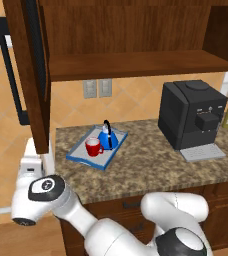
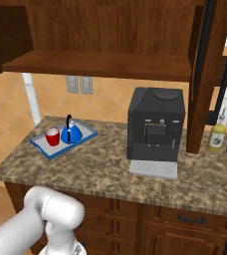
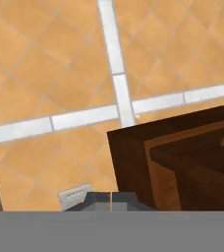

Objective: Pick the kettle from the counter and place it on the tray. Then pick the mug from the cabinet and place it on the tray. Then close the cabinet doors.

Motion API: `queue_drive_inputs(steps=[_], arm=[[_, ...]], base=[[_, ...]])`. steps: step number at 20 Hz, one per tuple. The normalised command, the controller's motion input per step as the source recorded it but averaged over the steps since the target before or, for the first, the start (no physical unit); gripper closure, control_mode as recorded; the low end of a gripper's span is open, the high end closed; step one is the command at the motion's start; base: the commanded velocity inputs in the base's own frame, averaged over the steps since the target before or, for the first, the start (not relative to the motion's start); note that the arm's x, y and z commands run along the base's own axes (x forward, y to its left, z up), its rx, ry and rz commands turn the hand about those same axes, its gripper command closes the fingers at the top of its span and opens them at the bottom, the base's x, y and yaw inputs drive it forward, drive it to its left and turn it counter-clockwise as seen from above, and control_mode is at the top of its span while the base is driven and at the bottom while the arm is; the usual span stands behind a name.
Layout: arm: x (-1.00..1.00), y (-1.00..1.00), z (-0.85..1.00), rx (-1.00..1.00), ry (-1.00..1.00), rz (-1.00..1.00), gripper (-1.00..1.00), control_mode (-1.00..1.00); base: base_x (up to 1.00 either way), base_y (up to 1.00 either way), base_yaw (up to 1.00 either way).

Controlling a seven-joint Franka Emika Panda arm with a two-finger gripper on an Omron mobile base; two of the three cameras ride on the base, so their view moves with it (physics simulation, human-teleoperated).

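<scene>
The blue kettle (image 1: 107, 138) (image 2: 71, 133) and the red mug (image 1: 92, 147) (image 2: 52, 137) stand side by side on the blue-rimmed tray (image 1: 81, 155) (image 2: 40, 145) at the left end of the granite counter (image 1: 146, 165) (image 2: 110, 174). The cabinet (image 1: 136, 30) (image 2: 110, 30) is open and its shelf (image 1: 136, 65) (image 2: 100, 63) is bare. Both doors are swung out, the left door (image 1: 33, 75) and the right door (image 2: 207, 74). My gripper (image 3: 111, 202) (image 1: 36, 147) is at the left door's lower corner (image 3: 133, 157), fingertips together, holding nothing.
A large black coffee machine (image 1: 192, 116) (image 2: 155, 127) stands on the counter right of the tray. Two bottles (image 2: 216, 137) stand at the far right by the wall. Wall outlets (image 1: 97, 88) sit above the tray. Drawers (image 2: 190, 219) run under the counter.
</scene>
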Motion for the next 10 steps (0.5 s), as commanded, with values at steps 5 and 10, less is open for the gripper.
queue_drive_inputs(steps=[5,10], arm=[[-0.06,0.27,0.57,-0.13,-0.36,0.03,1.0,-1.0],[0.0,0.16,0.16,-0.03,-0.09,0.0,1.0,-1.0]], base=[[0.0,0.0,0.0],[0.0,0.0,0.0]])
